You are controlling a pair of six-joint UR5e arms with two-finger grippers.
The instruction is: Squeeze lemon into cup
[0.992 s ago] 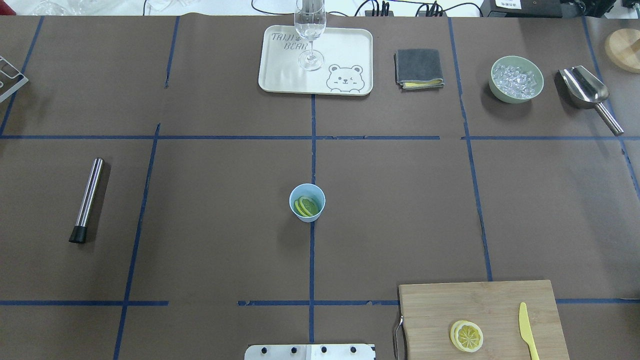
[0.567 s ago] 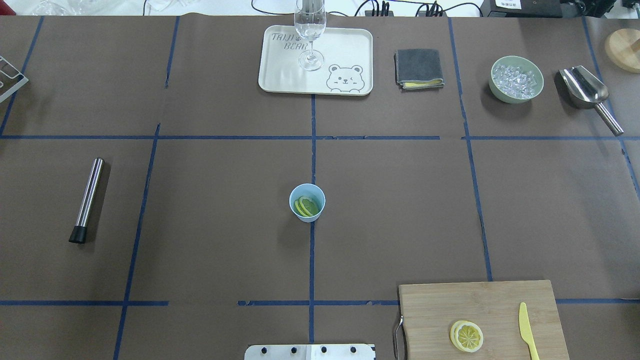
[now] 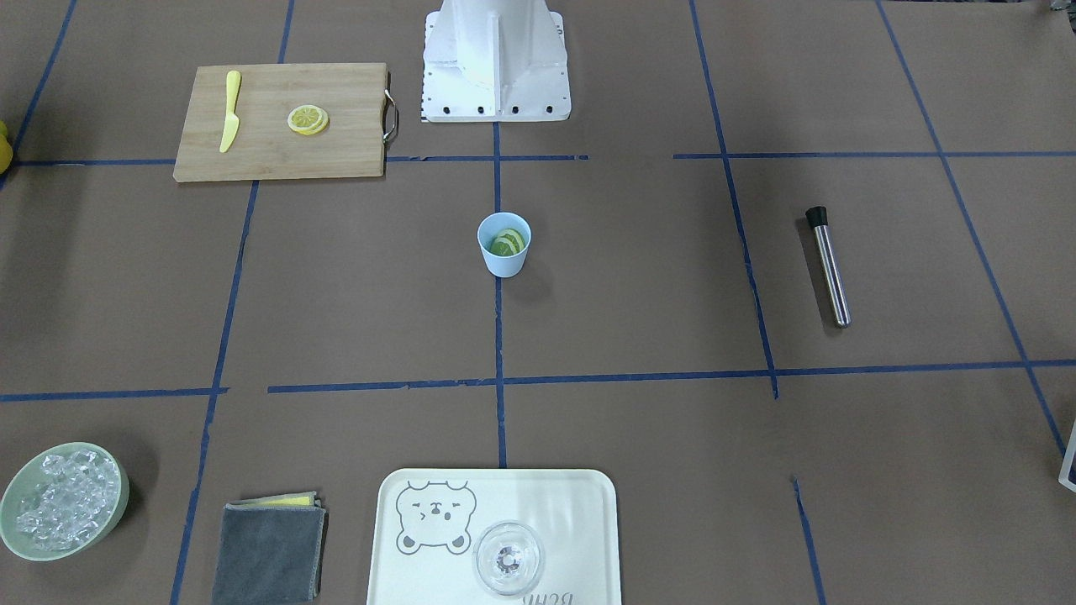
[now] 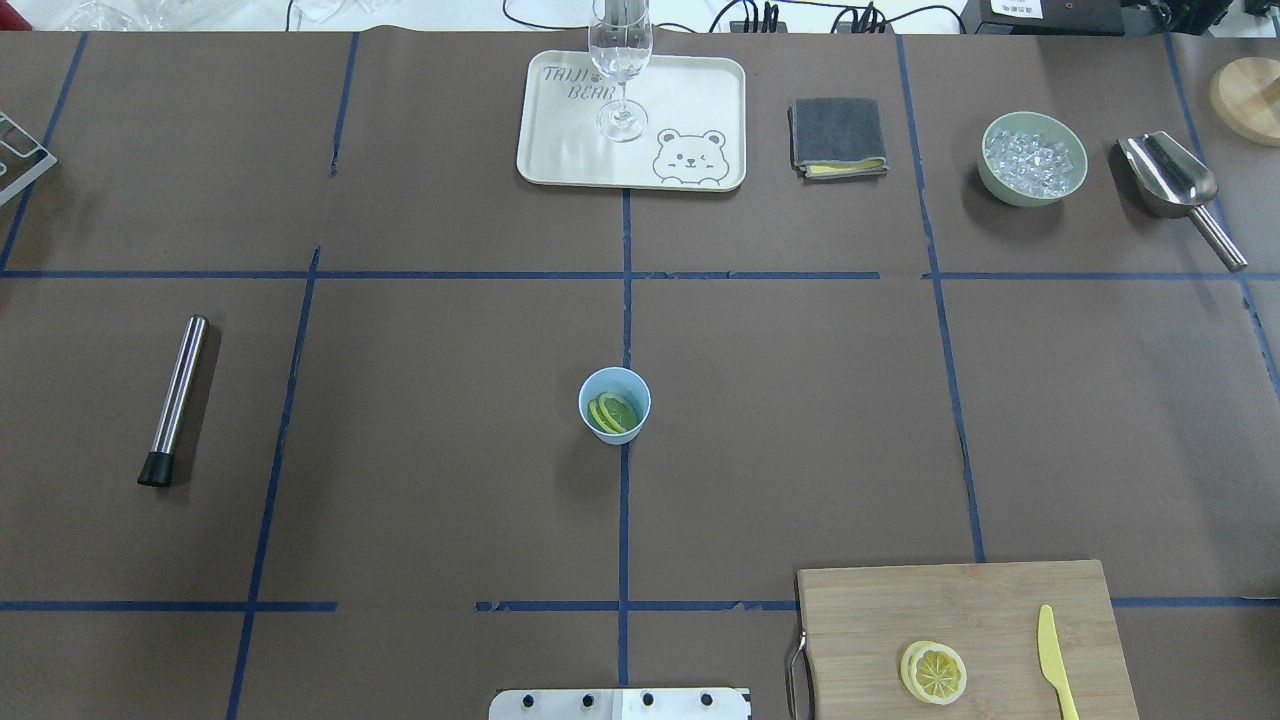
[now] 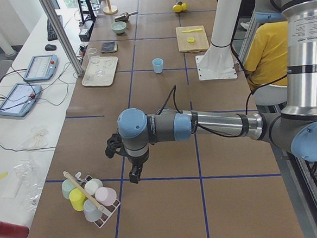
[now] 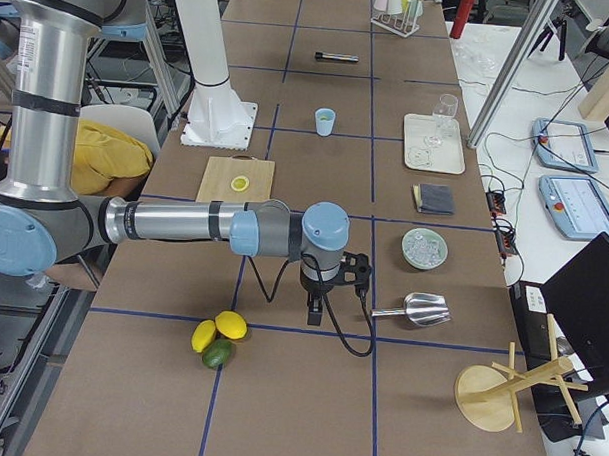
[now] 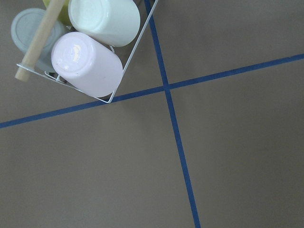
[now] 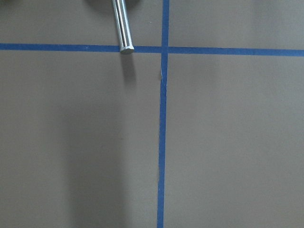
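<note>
"Lemon slice [image 4: 938, 673] first: how does it look?"

"Thin, round and yellow, with a paler rind ring and segments spreading out from its middle. A second slice seems to peek out from under its left edge."

"Where is it?"

"On a wooden cutting board [image 4: 900, 610] at the robot's near right, well apart from the cup [image 4: 584, 400]. A yellow knife [image 4: 1050, 660] lies beside it on the same board."

"Which way does it point?"

"It lies flat with the cut face up. Being round, it has no long axis to speak of."

"And the cup?"

"Pale blue, upright, mouth up, in the middle of the surface on a blue tape line. Inside it two greenish-yellow slices [image 4: 613, 413] lean against each other."

"Other containers?"

"A pale green bowl [image 4: 1032, 199] at the far right holds ice [image 4: 1033, 157], with a metal scoop [image 4: 1165, 175] next to it. A cream tray [image 4: 560, 140] at the far middle carries a clear stemmed glass [image 4: 621, 50], upright."

"The tools?"

"Left tool [image 5: 134, 174] hangs over the surface near a wire rack [image 5: 103, 218] of upturned cups. Right tool [image 6: 315, 310] hangs at the other end, between the scoop and some whole fruit [image 6: 221, 330]. Both show only in the side views, so I cannot tell whether either is spread or pressed together."
</note>
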